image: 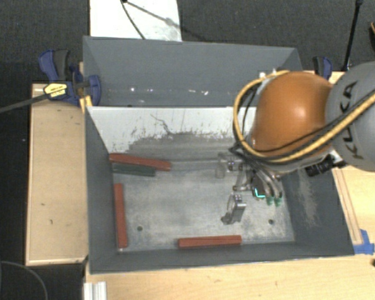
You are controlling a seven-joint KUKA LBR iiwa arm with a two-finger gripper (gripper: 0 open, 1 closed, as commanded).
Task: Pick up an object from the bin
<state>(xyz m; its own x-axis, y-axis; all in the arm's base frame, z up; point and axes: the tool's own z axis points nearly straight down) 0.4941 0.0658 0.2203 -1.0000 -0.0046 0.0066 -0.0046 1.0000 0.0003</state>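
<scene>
Pincer (232, 211) sits low over the bare floor of the bin (194, 67), right of centre. Wide or narrow: cannot tell. Its orange cover (287, 114) hangs above, close to the bin's right wall.

Nearest thing is the front bar (209, 242), red-brown, lying flat along the front edge, near the pincer but apart from it. Same colour: the left bar (120, 215), along the left wall. At the back-left corner the back bar (140, 162) touches a dark bar (134, 171) just in front of it.
</scene>
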